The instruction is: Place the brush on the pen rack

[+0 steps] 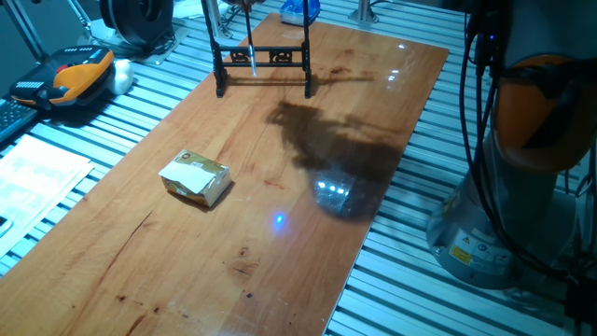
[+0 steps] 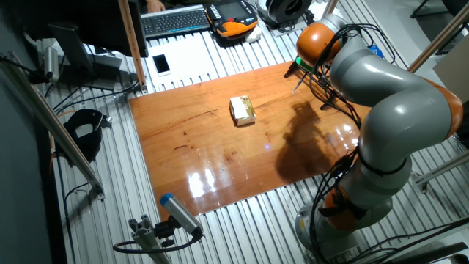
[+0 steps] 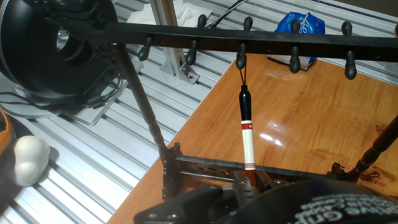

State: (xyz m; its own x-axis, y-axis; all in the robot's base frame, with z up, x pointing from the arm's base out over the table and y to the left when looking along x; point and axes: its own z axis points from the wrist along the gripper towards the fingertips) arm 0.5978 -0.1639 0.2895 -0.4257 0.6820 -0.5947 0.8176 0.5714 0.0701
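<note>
Hand [image 3: 249, 180] pinches slender glossy brush [image 3: 247, 134] under knobbed rack [image 3: 186, 34].

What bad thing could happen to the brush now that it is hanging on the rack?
The brush hangs from one peg of the pen rack only by its small loop, so a nudge might slip it off. The gripper seems very close to the brush's lower end; it has not let go yet, so pulling away could drag the brush along. The rack stands near the end of the table, so a hard bump might tip it.
</note>
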